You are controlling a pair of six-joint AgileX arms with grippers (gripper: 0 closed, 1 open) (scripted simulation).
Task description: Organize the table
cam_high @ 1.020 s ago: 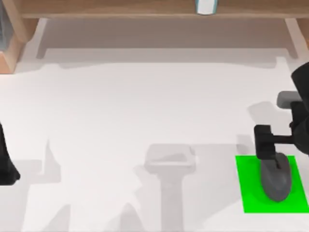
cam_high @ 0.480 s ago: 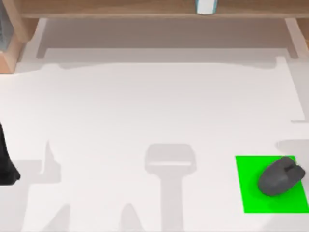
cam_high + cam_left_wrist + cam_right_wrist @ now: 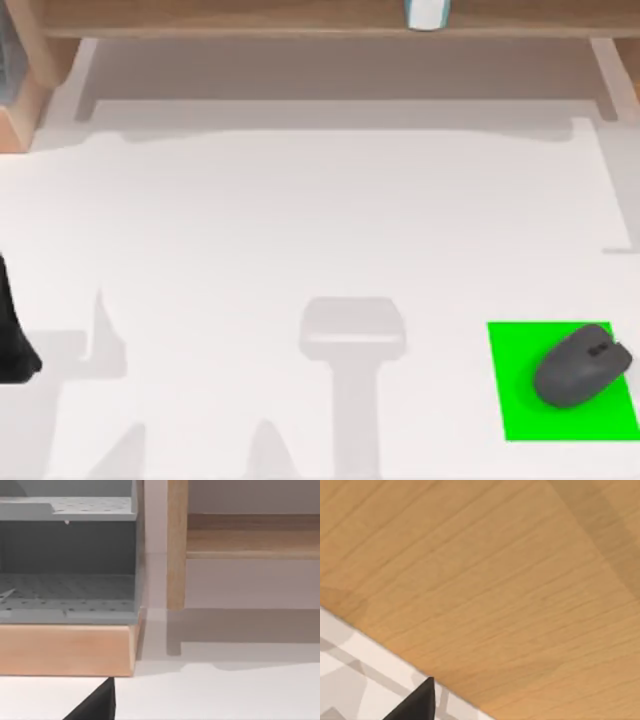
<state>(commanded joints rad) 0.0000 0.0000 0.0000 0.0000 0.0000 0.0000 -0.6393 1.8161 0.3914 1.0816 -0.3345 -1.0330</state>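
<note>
We are finding nothing readable: no text, label, brand, number or sign is showing on the table [image 3: 300, 220], on the mouse [image 3: 580, 365] or on the green pad [image 3: 520, 400] under it. A small mark is sitting on the mouse's top, but we are not making it out.

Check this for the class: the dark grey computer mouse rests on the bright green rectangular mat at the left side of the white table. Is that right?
Not quite. The dark grey computer mouse does rest on the bright green rectangular mat, but the top view shows them at the right side of the white table, not the left.
</note>
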